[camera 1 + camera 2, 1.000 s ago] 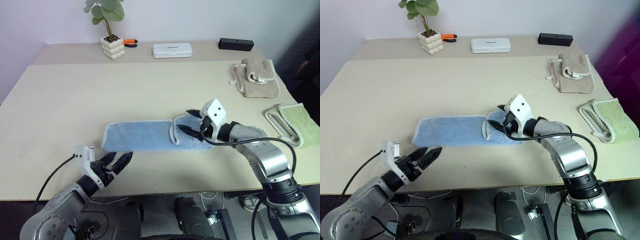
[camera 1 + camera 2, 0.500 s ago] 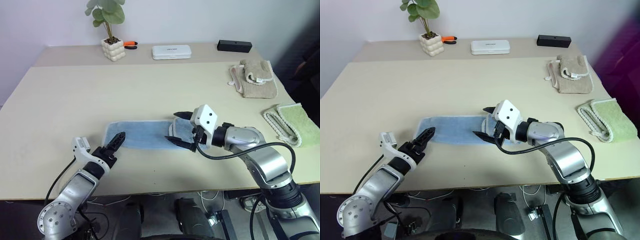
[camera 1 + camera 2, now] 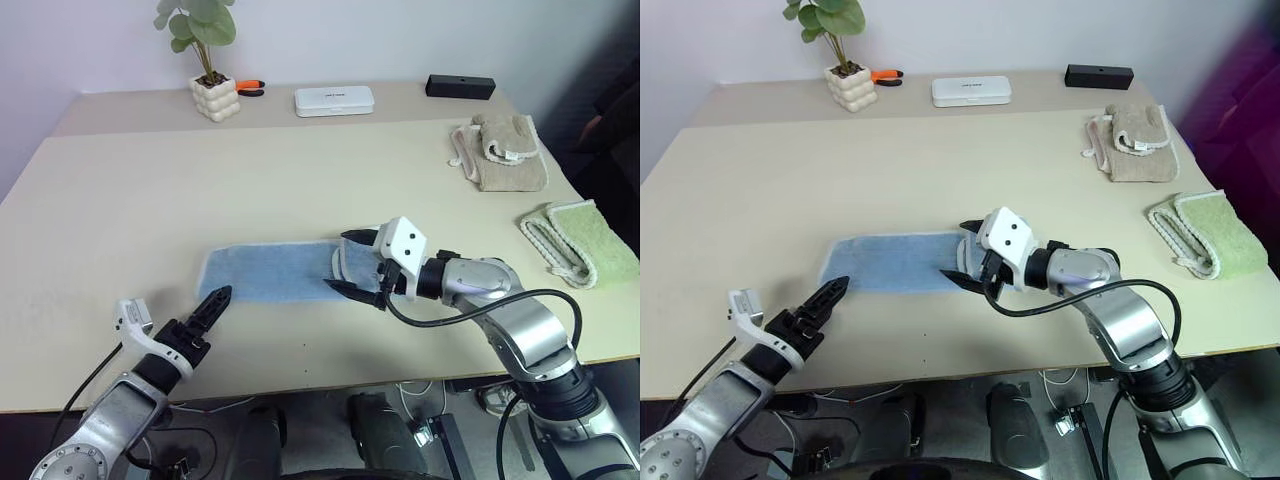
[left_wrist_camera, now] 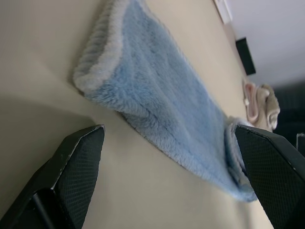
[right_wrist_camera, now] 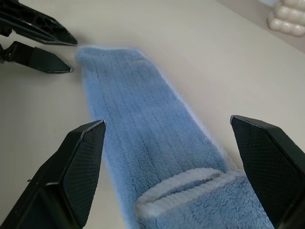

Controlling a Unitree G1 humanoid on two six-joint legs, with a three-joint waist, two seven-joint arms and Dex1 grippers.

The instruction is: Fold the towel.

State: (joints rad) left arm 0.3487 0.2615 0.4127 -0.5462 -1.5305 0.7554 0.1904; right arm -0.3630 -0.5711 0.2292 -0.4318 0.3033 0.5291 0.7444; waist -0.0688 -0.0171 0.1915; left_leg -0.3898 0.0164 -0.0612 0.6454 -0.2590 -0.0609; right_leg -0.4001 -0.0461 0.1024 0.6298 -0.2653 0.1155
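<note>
Towel (image 3: 275, 272) lay flat as a long strip on the table (image 3: 150, 200), nearer the front edge than the back, its right end already turned over on itself. Right gripper (image 3: 357, 265) hovered over that folded end, fingers spread wide, holding nothing. Left gripper (image 3: 208, 306) sat low by the front edge, just short of the towel's left end, jaws apart, empty. Terry cloth looked soft, light and limp; likely to sag and drag. Best purchase judged to be the stitched edging at the left-end corners.
</note>
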